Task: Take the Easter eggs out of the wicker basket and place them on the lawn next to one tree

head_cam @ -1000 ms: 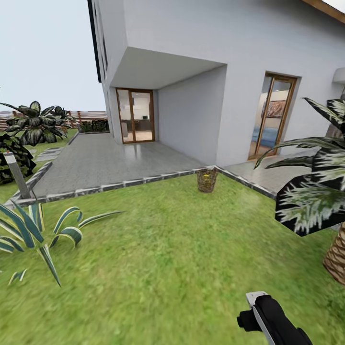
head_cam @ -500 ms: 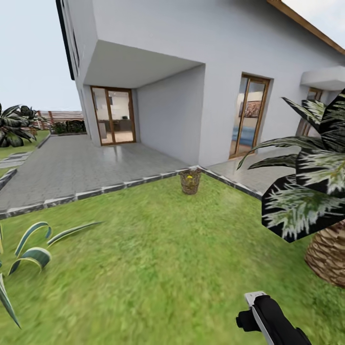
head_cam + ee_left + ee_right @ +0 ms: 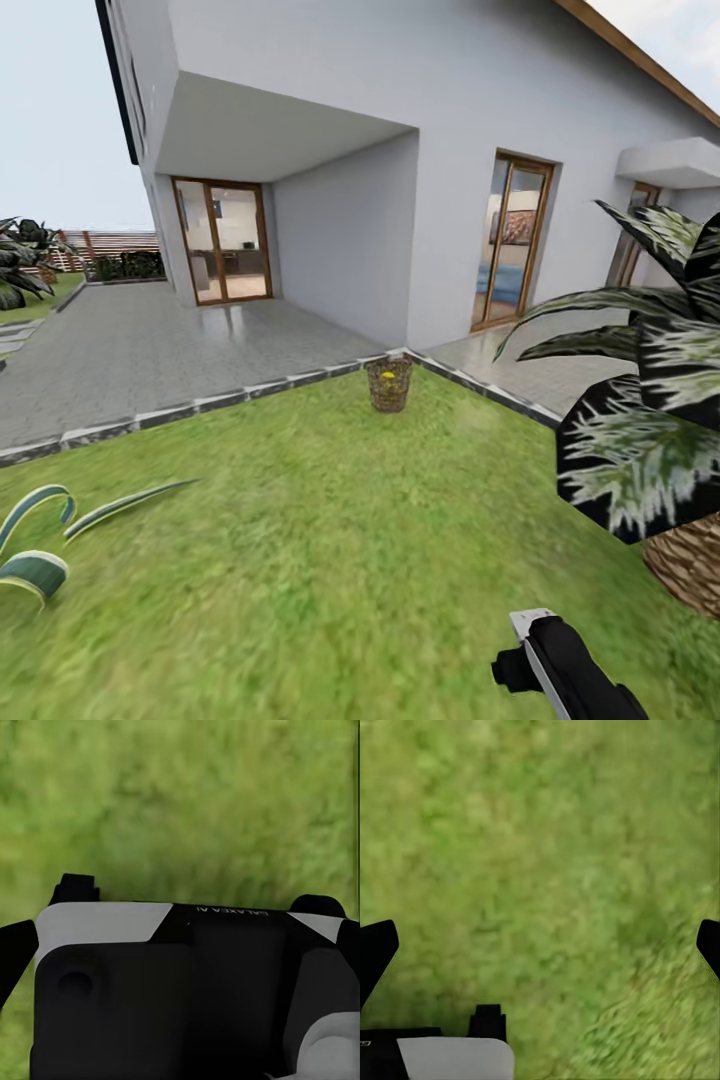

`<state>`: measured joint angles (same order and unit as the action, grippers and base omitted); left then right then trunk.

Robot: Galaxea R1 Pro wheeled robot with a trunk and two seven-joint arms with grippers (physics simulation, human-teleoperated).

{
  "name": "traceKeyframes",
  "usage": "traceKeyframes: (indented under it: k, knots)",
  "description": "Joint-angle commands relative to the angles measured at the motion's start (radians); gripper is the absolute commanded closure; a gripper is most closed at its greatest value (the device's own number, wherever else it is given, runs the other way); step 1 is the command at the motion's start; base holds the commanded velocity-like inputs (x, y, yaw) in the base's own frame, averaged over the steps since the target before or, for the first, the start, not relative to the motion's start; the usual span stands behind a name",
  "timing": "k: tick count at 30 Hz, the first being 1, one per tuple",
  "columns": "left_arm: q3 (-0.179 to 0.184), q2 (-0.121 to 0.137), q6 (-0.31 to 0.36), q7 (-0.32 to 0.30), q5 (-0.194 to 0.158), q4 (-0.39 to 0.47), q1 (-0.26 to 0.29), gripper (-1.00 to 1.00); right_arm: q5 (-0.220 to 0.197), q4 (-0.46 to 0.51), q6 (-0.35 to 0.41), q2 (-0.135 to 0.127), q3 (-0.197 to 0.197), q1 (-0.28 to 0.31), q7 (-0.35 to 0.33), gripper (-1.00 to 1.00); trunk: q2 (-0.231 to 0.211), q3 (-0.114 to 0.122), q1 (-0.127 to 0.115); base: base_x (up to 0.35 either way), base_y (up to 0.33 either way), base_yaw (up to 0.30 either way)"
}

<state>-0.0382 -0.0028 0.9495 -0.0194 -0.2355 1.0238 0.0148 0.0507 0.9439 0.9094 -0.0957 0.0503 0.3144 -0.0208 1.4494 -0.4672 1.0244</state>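
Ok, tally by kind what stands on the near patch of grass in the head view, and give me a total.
basket: 1
palm: 1
striped-leaf plant: 1
Total: 3
Yellow shows inside the basket, too small to count as separate things.

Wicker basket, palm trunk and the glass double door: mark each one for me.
wicker basket (image 3: pixel 389 386), head view, on its woven side wall.
palm trunk (image 3: pixel 692 565), head view, on the scaly brown bark.
glass double door (image 3: pixel 222 241), head view, on the middle frame.
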Motion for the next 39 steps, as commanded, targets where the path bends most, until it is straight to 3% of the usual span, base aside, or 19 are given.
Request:
traceKeyframes:
  k: [1,39]
  knots:
    - [-0.002,0.0,0.005,-0.002,-0.001,0.001,0.001,-1.0,0.005,0.001,0.005,-0.001,0.002,0.0,-0.002,-1.0,0.001,-0.001,0.001,0.342,0.0,0.0]
    - [0.0,-0.001,0.005,-0.003,0.001,0.001,0.001,-1.0,-0.001,0.003,0.005,-0.002,0.002,0.0,-0.007,-1.0,0.001,-0.001,0.001,0.342,0.0,0.0]
